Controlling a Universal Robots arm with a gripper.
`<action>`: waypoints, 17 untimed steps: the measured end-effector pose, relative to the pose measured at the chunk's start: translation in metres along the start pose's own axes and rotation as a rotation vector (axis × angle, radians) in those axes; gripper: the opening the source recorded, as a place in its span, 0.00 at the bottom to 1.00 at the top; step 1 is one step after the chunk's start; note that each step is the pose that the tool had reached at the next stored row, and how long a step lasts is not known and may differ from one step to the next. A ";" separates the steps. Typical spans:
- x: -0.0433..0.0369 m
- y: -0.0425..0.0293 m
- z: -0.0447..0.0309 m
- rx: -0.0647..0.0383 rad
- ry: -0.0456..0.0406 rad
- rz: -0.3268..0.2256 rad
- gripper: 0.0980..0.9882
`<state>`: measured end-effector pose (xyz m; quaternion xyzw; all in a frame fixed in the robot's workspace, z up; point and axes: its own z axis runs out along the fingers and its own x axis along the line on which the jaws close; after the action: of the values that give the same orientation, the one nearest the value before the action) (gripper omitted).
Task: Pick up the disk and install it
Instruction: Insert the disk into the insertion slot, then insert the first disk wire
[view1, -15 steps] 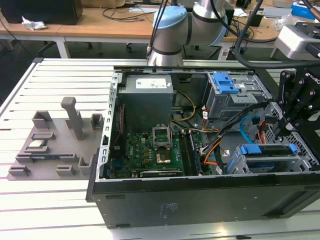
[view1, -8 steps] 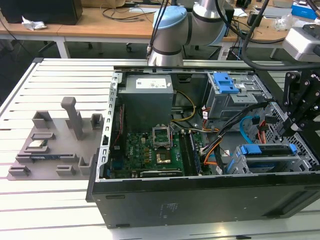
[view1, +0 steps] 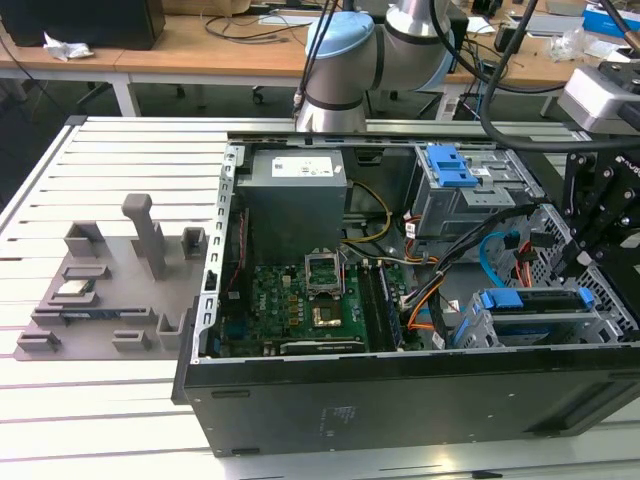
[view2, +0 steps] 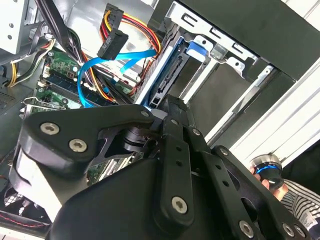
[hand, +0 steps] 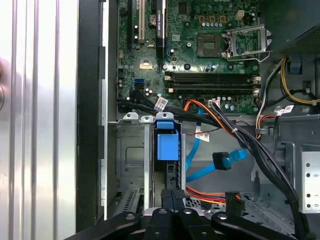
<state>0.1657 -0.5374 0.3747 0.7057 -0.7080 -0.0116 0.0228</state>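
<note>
Disk (view1: 535, 300) and its blue bracket sit edge-up in the metal drive cage (view1: 600, 325) at the open computer case's (view1: 400, 400) near corner, on the exterior view's right, as we see it. Our gripper (view1: 600, 215) hangs just above that cage. In the first wrist view the black fingers (hand: 170, 197) are drawn narrow, close over the disk's edge (hand: 166, 145); whether they pinch it we cannot tell. Beside it lie blue and orange cables (hand: 210, 165).

Even, bright overhead light; the white table (view1: 110, 160) glares at frame left, the case interior (view1: 300, 300) sits shadowed.
</note>
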 end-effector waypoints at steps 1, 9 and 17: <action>0.0000 0.0000 0.0000 0.000 0.0000 0.000 0.01; -0.0005 0.0000 0.0000 0.000 -0.0001 0.000 0.01; -0.0007 0.0000 0.0000 0.000 0.0000 0.000 0.30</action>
<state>0.1657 -0.5366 0.3747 0.7057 -0.7080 -0.0115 0.0228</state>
